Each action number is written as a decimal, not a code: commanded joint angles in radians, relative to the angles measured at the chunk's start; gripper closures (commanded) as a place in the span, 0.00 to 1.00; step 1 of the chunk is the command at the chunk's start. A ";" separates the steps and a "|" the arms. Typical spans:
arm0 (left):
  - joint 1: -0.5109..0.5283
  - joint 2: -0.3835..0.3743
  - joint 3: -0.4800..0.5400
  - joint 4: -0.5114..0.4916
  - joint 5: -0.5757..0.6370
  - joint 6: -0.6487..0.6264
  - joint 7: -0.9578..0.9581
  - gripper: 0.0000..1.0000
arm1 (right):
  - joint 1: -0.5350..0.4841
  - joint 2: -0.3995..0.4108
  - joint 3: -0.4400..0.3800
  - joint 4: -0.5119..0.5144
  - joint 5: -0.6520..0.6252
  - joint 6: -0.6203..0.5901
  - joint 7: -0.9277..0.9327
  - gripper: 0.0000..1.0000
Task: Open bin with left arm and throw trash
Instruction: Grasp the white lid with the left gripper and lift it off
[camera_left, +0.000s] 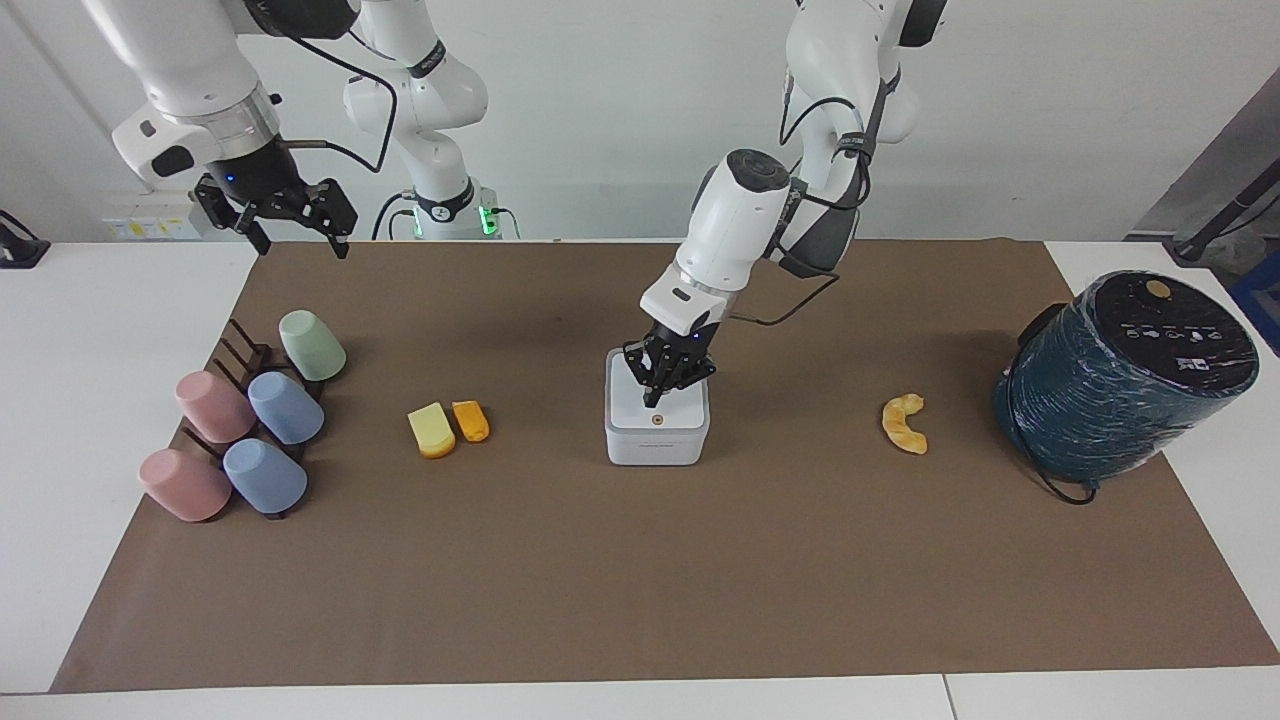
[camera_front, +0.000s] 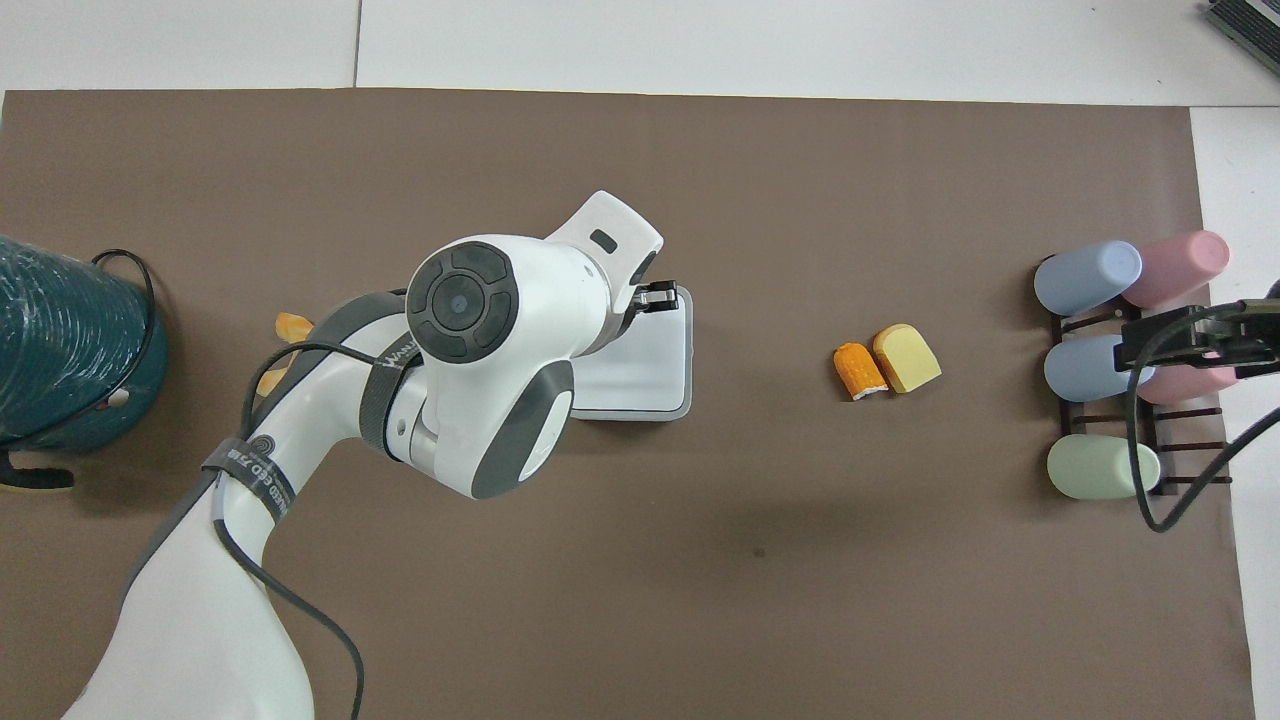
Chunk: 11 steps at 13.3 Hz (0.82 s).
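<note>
The small white square bin (camera_left: 656, 422) sits mid-mat. The pale yellow wedge (camera_left: 431, 430) and orange chunk (camera_left: 471, 420) touch, toward the right arm's end; the curved crescent peel (camera_left: 905, 423) lies toward the left arm's end, near the big teal cylinder (camera_left: 1120, 375).

1. The white jointed left arm (camera_left: 735, 215) comes down from its base and leans forward — its black clawed left gripper (camera_left: 655, 400) points steeply down, fingertips pressed together, holding nothing.
2. In the overhead view the left arm's round grey-capped wrist joint (camera_front: 462, 302) hides most of that gripper; only the tip (camera_front: 655, 296) shows.
3. The white jointed right arm (camera_left: 190, 85) waits — its black right gripper (camera_left: 295, 240) hangs raised in the air, fingers spread wide apart and empty.
</note>
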 joint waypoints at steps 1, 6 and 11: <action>-0.022 0.001 0.018 -0.005 -0.009 -0.001 -0.008 1.00 | -0.004 -0.028 0.006 -0.036 -0.004 0.025 -0.019 0.00; -0.028 0.013 0.018 -0.028 -0.009 0.011 -0.007 1.00 | -0.004 -0.028 0.005 -0.036 -0.004 0.025 -0.021 0.00; -0.039 0.024 0.019 -0.028 -0.008 0.010 -0.008 1.00 | -0.004 -0.028 0.006 -0.036 -0.004 0.025 -0.019 0.00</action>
